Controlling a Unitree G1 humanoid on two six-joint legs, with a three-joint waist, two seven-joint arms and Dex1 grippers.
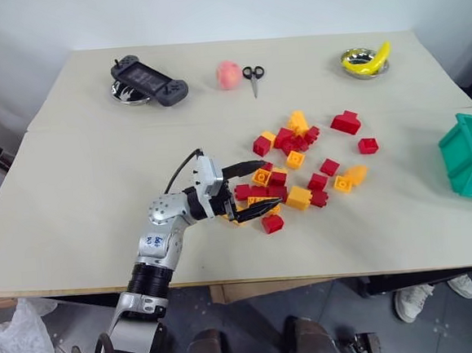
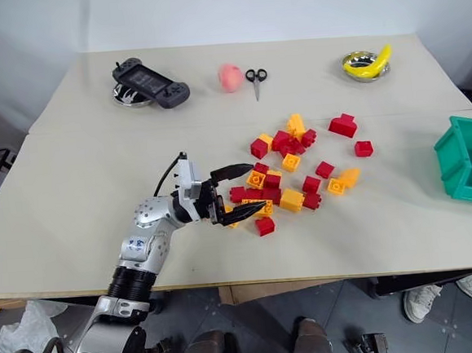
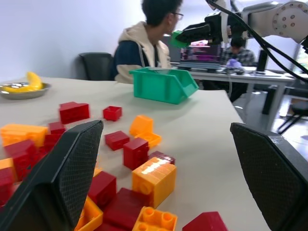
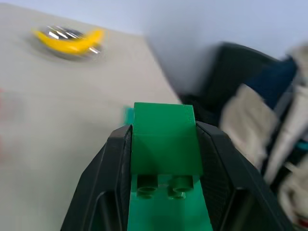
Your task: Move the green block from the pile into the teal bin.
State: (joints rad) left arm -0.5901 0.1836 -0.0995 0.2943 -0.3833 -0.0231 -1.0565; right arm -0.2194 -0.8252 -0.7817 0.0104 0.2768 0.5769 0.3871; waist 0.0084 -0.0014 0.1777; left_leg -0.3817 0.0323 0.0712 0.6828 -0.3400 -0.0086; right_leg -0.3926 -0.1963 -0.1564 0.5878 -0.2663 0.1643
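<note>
Right jaws (image 4: 163,159) clamped on the green block (image 4: 163,139), seen high above the teal bin (image 3: 163,84) in the left wrist view. Left jaws (image 1: 258,191) spread wide at the pile's (image 1: 300,159) 7 o'clock edge. Beige tabletop (image 1: 73,181) beneath, teal bin at 3 o'clock; white wall behind, seated person (image 3: 144,43) beyond.

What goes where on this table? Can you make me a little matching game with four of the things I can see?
Things:
1. small green plastic studded block
2. yellow banana
3. teal plastic storage bin
4. black-handled scissors

Places:
A. in a metal bowl
B. beside a pink peach
C. clamped in the right claw
D. at the table's right edge

Pairs: 1-C, 2-A, 3-D, 4-B
</note>
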